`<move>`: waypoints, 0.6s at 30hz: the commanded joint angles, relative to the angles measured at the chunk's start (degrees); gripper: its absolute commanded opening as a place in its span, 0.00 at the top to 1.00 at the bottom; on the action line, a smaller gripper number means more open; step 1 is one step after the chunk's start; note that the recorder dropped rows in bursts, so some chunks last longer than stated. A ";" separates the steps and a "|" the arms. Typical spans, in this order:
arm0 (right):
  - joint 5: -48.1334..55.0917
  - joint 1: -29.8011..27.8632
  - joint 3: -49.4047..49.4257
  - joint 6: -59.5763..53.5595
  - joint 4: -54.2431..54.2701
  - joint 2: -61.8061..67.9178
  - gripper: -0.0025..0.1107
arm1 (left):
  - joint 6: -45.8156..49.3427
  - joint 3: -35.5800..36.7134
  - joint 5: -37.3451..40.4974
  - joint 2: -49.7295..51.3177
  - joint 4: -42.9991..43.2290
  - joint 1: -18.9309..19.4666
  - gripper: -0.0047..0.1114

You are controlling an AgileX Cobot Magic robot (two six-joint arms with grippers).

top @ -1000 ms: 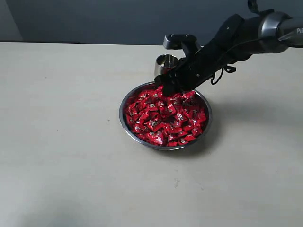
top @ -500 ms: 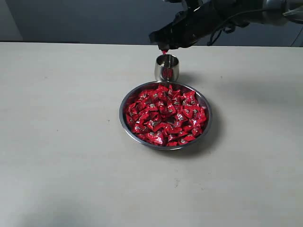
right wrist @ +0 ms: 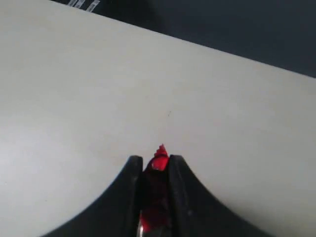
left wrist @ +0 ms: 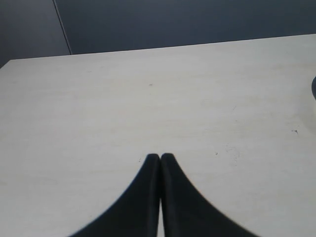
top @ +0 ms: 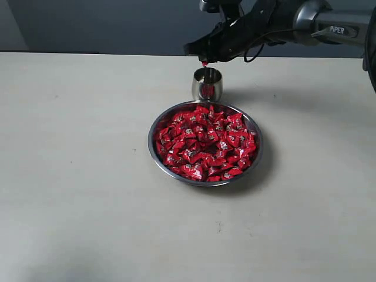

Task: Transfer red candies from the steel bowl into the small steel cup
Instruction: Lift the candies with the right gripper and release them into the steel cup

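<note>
The wide steel bowl (top: 254,154) sits mid-table, heaped with glossy red candies (top: 204,144). Just behind it stands the small steel cup (top: 207,84). My right gripper (top: 204,61) hangs right above the cup's mouth, shut on a red candy (top: 204,63); in the right wrist view that candy (right wrist: 158,162) pokes out between the black fingertips (right wrist: 132,164). The cup and bowl are hidden in that view. My left gripper (left wrist: 160,157) is shut with nothing in it, over bare table, and is out of the exterior view.
The pale table (top: 88,147) stretches wide on every side of the bowl. Its far edge meets a dark wall (top: 117,23). The right arm (top: 294,17) reaches in from the upper right above the table.
My right gripper rose out of the bowl with a red candy and moved back over the cup a second ago. Over the last half second it barely shifted.
</note>
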 commanded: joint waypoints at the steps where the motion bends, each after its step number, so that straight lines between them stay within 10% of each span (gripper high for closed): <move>1: 1.75 -1.85 -0.35 0.58 -1.04 0.32 0.96 | -0.20 -0.48 -0.74 -0.27 0.11 0.12 0.96; 11: 5.72 -1.84 -0.35 0.38 -0.94 0.45 0.96 | -0.20 -0.48 -0.74 -0.27 0.11 0.12 0.96; 18: 5.23 -1.84 -0.35 0.27 -0.94 0.45 0.63 | -0.20 -0.48 -0.74 -0.27 0.11 0.12 0.96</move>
